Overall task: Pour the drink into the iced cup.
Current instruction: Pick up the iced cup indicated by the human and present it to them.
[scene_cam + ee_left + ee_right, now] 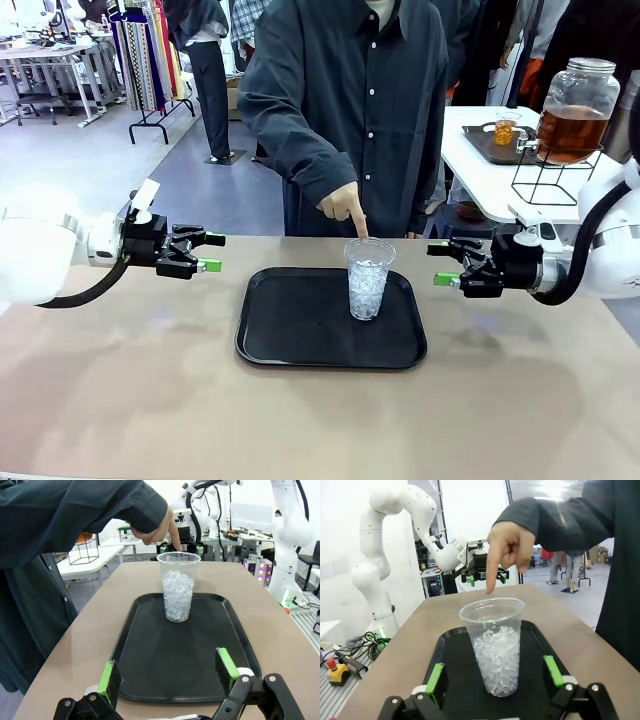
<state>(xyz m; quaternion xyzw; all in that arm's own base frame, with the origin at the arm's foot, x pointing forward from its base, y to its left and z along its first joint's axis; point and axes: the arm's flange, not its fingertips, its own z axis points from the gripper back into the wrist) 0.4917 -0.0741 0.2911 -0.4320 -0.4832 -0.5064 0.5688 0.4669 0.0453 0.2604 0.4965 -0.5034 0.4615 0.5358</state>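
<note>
A clear plastic cup point(368, 280) about three-quarters full of crushed ice stands upright on the right half of a black tray point(290, 335). A person's hand point(344, 205) points one finger down at its rim. The drink point(570, 128), amber liquid in a big glass jar with a metal lid, sits on a wire stand on the white table at the back right. My left gripper point(212, 252) hovers open left of the tray, empty. My right gripper point(440, 262) hovers open right of the tray, empty. Both wrist views face the cup point(178, 586) point(496, 645) between open fingers point(111, 680) point(436, 677).
The person stands at the far edge of the tan table, leaning over the tray. On the white side table point(480, 170) a dark tray holds a small glass of amber liquid point(505, 130). Bare tabletop lies in front of the tray and on both sides.
</note>
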